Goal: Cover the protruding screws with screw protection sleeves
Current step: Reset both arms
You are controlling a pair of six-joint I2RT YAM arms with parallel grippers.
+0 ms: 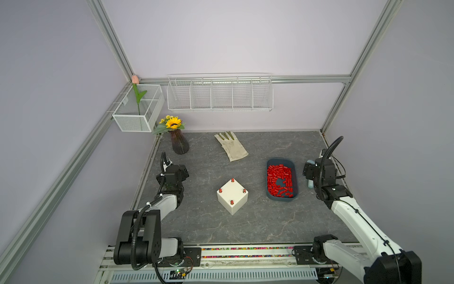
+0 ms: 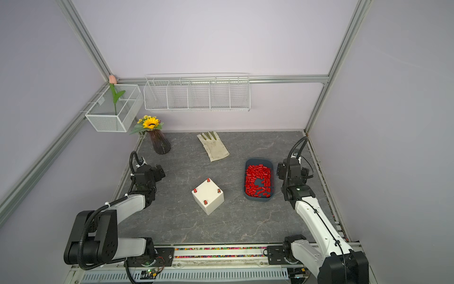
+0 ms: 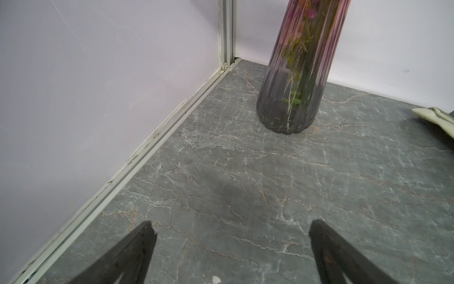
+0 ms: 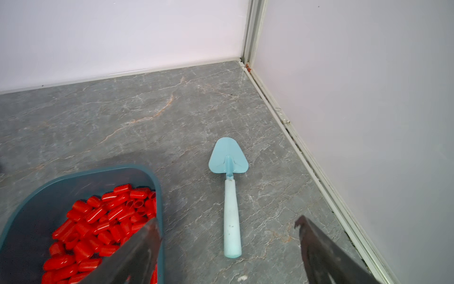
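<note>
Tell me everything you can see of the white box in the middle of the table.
The cream-white box is cube-like, smooth and matte, perhaps plastic. It stands flat on the grey marbled tabletop near its middle, a corner towards the camera. A red sleeve stands at each of its four top corners. Nothing else touches it.

"Where is the box (image 1: 232,196)?"

"Mid-table (image 1: 221,228), with screw protection sleeves (image 1: 232,202) on all four corners of its top."

"And the tray (image 1: 295,177)?"

"Right of the box, holding a heap of more sleeves. The trowel (image 4: 229,196) lies just right of it."

"Behind?"

"The glove (image 1: 231,146) lies behind the box, the vase (image 1: 180,145) stands in the back left corner, and the wire rack (image 1: 219,94) hangs on the back wall."
</note>
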